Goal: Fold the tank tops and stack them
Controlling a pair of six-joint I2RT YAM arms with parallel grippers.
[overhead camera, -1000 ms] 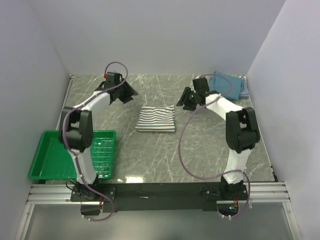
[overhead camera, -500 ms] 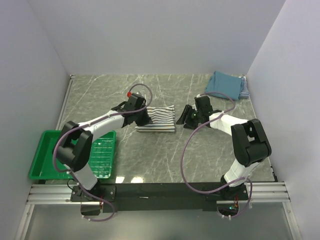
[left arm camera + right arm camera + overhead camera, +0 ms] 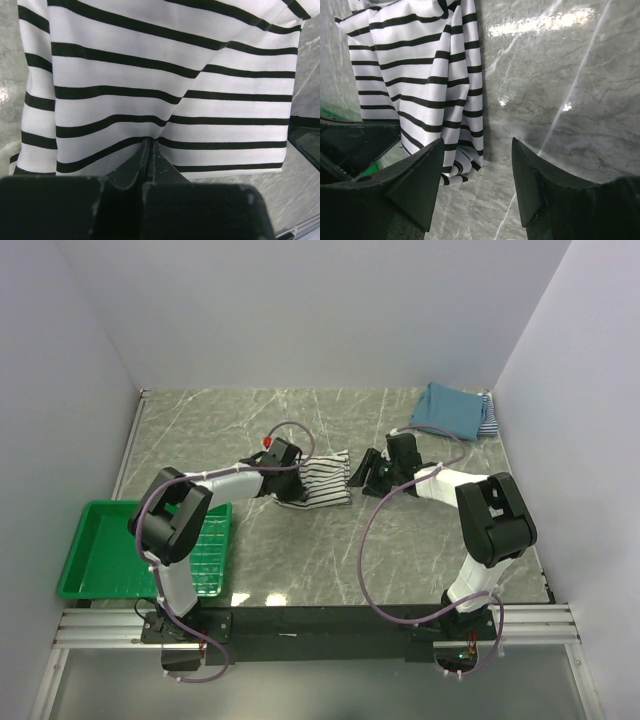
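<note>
I am pinching my left claw point(image 3: 150, 144) shut near the middle of the front edge of the one black-and-white striped tank top point(image 3: 325, 478) in the middle of the desk point(image 3: 300, 560), my right claw point(image 3: 477, 145) gaping open just beside its right edge, with one teal tank top point(image 3: 445, 410) lying on one fine-striped tank top point(image 3: 489, 418) far right.

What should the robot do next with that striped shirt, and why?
Probably ease the right fingers onto the edge of the striped top and close. The left fingers are pinched shut near its front edge, while the right ones stand open beside it, holding nothing.
</note>
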